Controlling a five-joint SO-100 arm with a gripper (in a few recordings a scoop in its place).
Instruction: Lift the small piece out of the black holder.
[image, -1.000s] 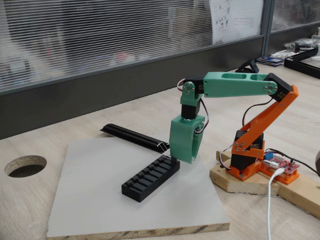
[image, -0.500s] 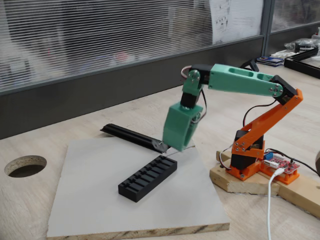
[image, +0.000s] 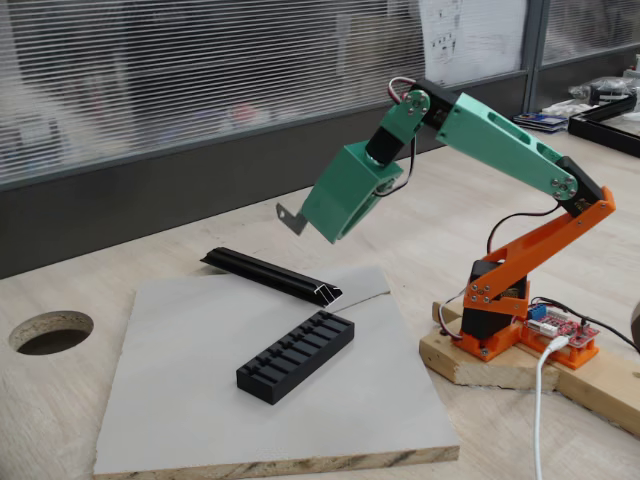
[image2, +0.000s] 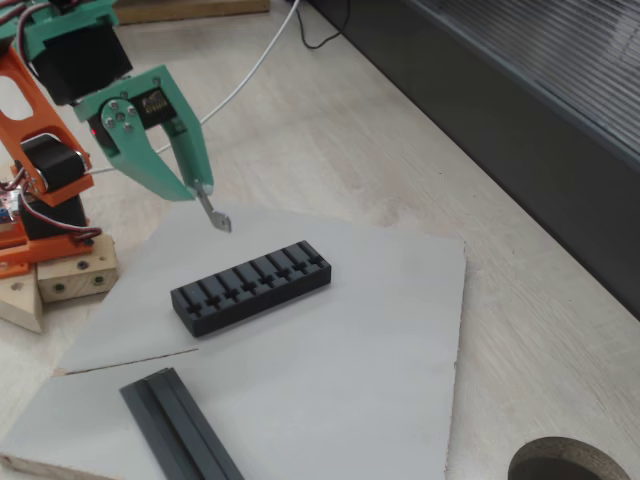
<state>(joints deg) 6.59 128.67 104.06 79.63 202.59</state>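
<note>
The black holder (image: 296, 355) (image2: 251, 285) lies on the grey board, a slotted comb-like block. High above it my green gripper (image: 307, 226) (image2: 201, 190) is shut on the small piece (image: 291, 217) (image2: 217, 216), a thin silvery bent bracket that sticks out from the fingertips. The piece hangs in the air, well clear of the holder's slots. In a fixed view (image2: 217, 216) it hangs above and to the left of the holder's right end.
A longer slim black rail (image: 270, 275) (image2: 181, 425) lies on the grey board (image: 200, 420) (image2: 380, 330) beside the holder. A round hole (image: 50, 331) (image2: 571, 464) is cut in the wooden table. The arm's orange base (image: 500, 310) stands on a wooden block.
The gripper has risen from the holder's end, up and to the left, carrying the small piece out of the slot. The holder shifted slightly on the board.
</note>
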